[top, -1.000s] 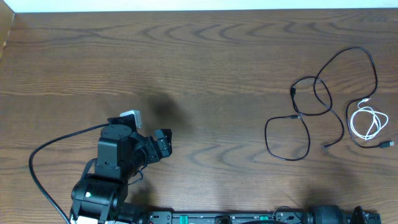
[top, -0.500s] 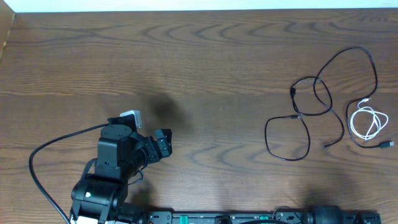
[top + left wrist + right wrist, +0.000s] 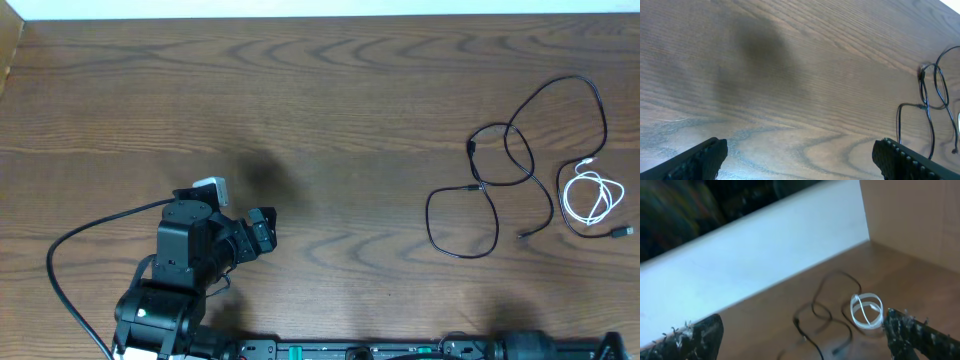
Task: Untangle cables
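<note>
Cables (image 3: 510, 128) grouped at far right of worktop (image 3: 340, 110). Black cables (image 3: 480, 186) in crossing loops, long axis diagonal from near-left loop to far-right loop. White cable (image 3: 588, 196) coiled just beside, on right; touching black strand or not, cannot tell. Left arm (image 3: 185, 255) well apart on left side; left jaws spread wide, empty. Right arm (image 3: 525, 347) nearer, at near edge below tangle; right jaws spread wide, empty, tangle ahead and slightly right. Judged: right-arm reach, straight forward.
</note>
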Tool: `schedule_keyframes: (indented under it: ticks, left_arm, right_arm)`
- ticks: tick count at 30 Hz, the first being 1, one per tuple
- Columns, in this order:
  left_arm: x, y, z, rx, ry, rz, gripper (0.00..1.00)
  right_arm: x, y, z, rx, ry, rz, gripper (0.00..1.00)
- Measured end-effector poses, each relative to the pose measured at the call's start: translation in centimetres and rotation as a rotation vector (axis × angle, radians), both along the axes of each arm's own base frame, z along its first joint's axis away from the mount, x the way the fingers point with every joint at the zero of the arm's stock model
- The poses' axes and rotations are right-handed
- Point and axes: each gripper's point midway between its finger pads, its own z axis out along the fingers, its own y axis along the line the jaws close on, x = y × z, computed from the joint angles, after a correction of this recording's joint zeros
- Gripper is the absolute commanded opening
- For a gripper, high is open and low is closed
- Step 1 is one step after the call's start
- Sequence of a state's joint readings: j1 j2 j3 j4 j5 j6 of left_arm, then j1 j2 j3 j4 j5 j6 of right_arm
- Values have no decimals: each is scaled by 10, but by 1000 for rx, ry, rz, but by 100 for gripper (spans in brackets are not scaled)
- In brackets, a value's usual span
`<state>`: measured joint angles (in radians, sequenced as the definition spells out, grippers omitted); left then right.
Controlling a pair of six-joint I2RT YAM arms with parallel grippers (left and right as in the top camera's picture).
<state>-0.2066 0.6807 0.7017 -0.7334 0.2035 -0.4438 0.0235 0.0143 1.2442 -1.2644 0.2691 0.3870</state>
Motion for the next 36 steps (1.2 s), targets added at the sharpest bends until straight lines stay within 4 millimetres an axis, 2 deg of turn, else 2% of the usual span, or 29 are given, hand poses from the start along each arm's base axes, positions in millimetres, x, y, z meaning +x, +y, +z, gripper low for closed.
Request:
schedule_keyframes:
  ticks: [5, 11, 17, 18, 21, 23, 25, 28, 33, 36]
  left_arm:
    - [0, 0, 0, 0, 0, 0, 98]
    - [0, 0, 0, 0, 0, 0, 98]
    - [0, 0, 0, 0, 0, 0, 98]
    - [0, 0, 0, 0, 0, 0, 98]
    - [0, 0, 0, 0, 0, 0, 98]
    - [0, 0, 0, 0, 0, 0, 98]
    - [0, 0, 0, 0, 0, 0, 98]
    - [0, 0, 0, 0, 0, 0, 98]
    - [0, 0, 0, 0, 0, 0, 98]
    - [0, 0, 0, 0, 0, 0, 98]
  right_arm:
    - [0, 0, 20, 2, -82, 0, 99]
    - [3, 0, 75, 9, -329, -2, 99]
    - [13, -1, 123, 18, -589, -8, 99]
    - [13, -1, 125, 20, -603, -10, 99]
    - [8, -2, 155, 19, -822, -23, 99]
    - [2, -2, 165, 18, -930, -32, 99]
    - [7, -3, 164, 20, -964, -40, 99]
    - [27, -4, 150, 18, -939, -44, 99]
    - [72, -4, 112, 17, -824, -45, 99]
    - [101, -4, 83, 16, -739, -46, 99]
